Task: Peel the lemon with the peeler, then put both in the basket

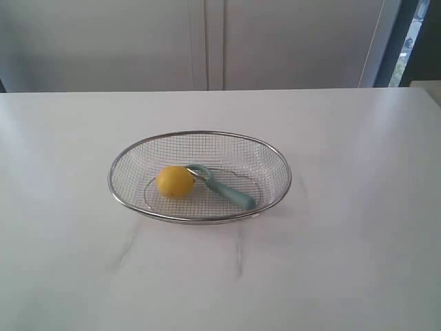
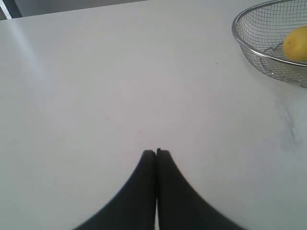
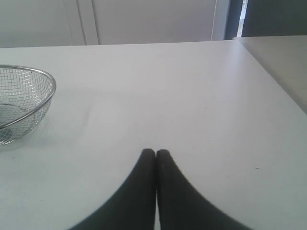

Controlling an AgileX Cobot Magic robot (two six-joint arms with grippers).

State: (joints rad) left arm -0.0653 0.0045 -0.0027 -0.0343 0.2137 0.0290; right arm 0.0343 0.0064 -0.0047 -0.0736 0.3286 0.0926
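The yellow lemon (image 1: 174, 181) lies inside the silver wire mesh basket (image 1: 138, 149) in the middle of the white table. Beside it in the basket rests the teal-handled peeler (image 1: 227, 191), its metal head touching the lemon. Neither arm shows in the exterior view. In the left wrist view my left gripper (image 2: 156, 152) is shut and empty above bare table, with the basket (image 2: 249, 48) and lemon (image 2: 296, 44) off to one side. My right gripper (image 3: 156, 152) is also shut with nothing in it, and one end of the basket (image 3: 45, 96) shows at that view's edge.
The white table (image 1: 344, 262) spreads wide on all sides of the basket. Pale cabinet doors (image 1: 207, 41) stand behind its far edge. A second table surface (image 3: 283, 62) lies past the table's edge in the right wrist view.
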